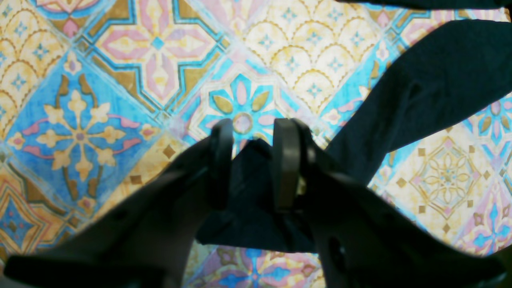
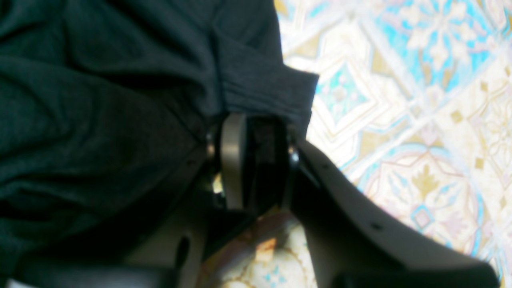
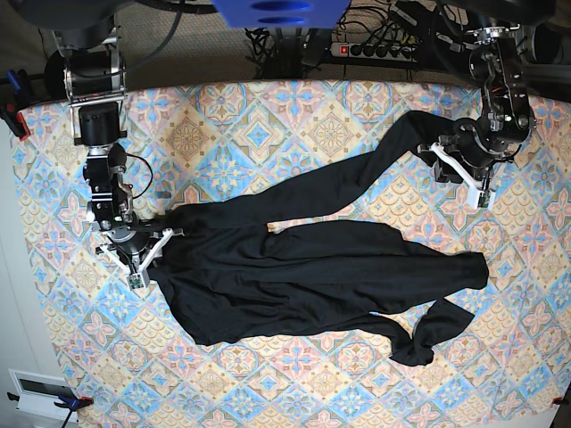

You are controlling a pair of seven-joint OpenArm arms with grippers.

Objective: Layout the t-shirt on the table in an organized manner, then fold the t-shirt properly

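- The t-shirt (image 3: 312, 276) lies spread across the middle of the tabletop (image 3: 268, 116), a plain black garment stretched roughly side to side in the base view, with wrinkles through its body.
- One long strip of the fabric runs up and toward the far corner, ending beneath the left claw (image 3: 459, 169); a shorter bunched piece curls at the near edge of the garment.
- In the left wrist view, the left claw (image 1: 253, 160) has its two fingers (image 1: 286, 160) part-way apart and empty above the end of the black strip; the rest of that strip trails away over the patterned cloth.
- The right claw (image 3: 143, 251) sits at the opposite end of the t-shirt, right at the garment's edge.
- In the right wrist view, the right claw (image 2: 256, 164) shows a gap between its fingers (image 2: 232, 160); a hemmed edge of the t-shirt (image 2: 120, 100) drapes over the fingertips, but whether the cloth is actually pinched I cannot tell.
- The two claws are well apart, one at each end of the garment.
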